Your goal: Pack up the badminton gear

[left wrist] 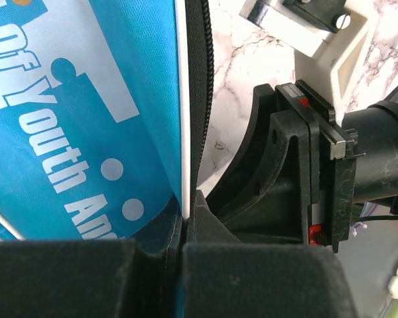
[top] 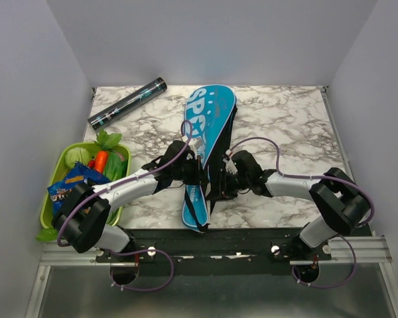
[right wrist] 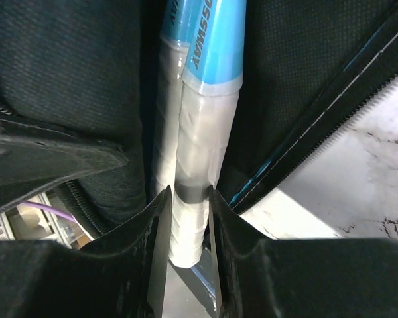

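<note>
rackets [right wrist: 205,59] lie in the unzipped cover [top: 209,119]; left gripper [left wrist: 183,255] pinches its edge, right gripper [right wrist: 189,218] clasps a handle [right wrist: 199,152]; tube [top: 127,103] unpacked.

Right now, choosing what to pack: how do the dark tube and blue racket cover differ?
The tube is slim and dark; the racket cover is broad and blue. The tube lies far left; the racket cover lies mid-table, unzipped. Both rest on the marble table.
</note>
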`<control>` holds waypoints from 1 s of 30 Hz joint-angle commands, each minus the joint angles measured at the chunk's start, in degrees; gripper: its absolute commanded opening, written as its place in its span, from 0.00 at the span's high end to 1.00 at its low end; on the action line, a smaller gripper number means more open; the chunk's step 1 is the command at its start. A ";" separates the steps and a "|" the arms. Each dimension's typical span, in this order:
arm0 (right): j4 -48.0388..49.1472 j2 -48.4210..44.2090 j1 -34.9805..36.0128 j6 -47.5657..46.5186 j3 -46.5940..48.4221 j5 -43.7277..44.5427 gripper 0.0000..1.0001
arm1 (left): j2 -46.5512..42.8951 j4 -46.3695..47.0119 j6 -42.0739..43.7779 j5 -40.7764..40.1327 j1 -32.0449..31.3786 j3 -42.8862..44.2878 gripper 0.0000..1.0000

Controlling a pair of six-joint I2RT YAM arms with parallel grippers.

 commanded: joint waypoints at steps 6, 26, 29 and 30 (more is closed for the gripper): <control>5.48 3.03 1.37 1.63 -1.24 2.47 0.62 | -1.04 3.89 -0.06 4.32 -0.64 0.02 1.00; 32.25 9.72 5.59 12.19 -1.51 6.50 0.62 | -1.30 2.77 0.20 5.39 -0.73 -0.78 1.00; 26.35 7.17 5.59 9.38 -1.59 9.84 0.62 | -2.35 -2.15 2.13 1.53 -0.64 -0.07 1.00; 25.54 6.90 5.50 9.20 -1.68 10.54 0.62 | -2.44 -3.91 2.48 -0.92 -0.64 0.71 1.00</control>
